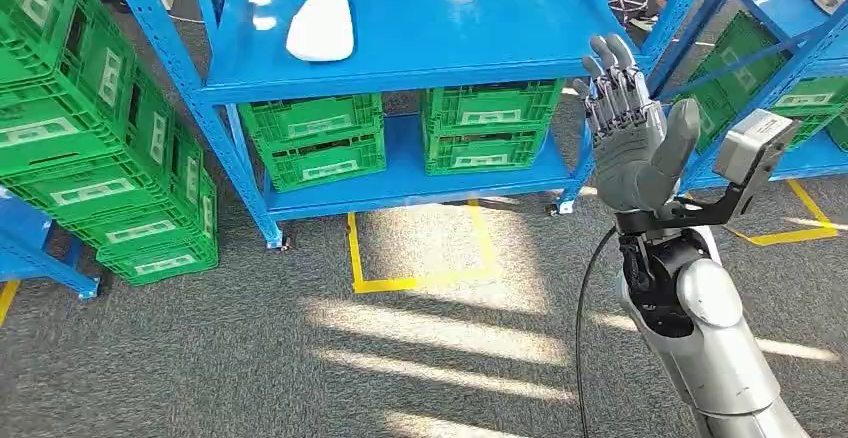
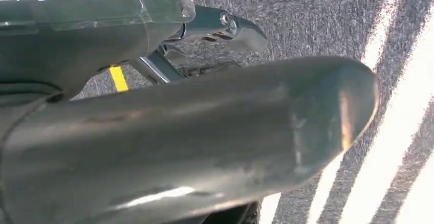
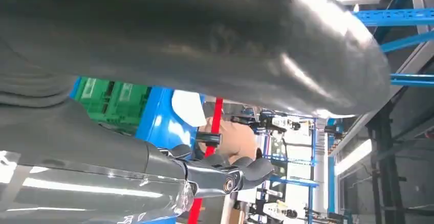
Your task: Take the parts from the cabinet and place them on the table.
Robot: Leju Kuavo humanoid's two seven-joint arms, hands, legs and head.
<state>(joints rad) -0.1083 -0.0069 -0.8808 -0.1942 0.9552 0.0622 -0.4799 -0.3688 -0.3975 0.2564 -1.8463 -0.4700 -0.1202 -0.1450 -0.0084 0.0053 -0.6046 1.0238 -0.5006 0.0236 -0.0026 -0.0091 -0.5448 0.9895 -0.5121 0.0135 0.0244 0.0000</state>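
I see my right hand (image 1: 630, 128) raised at the right of the head frame, palm up, fingers straight and slightly apart — holding nothing. The white rounded plastic part (image 1: 322, 23) lies on the top shelf of the blue metal cabinet (image 1: 450, 38), upper centre-left, well apart from the hand. Green slotted plastic crates (image 1: 315, 138) sit below. My left hand (image 2: 204, 132) shows close up — I cannot tell its fingers.

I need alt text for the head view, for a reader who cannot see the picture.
The robot's raised right hand, open and holding nothing, stands in front of a blue shelf rack. A white part lies on the top shelf, with green crates on the shelf below and grey carpet underneath.
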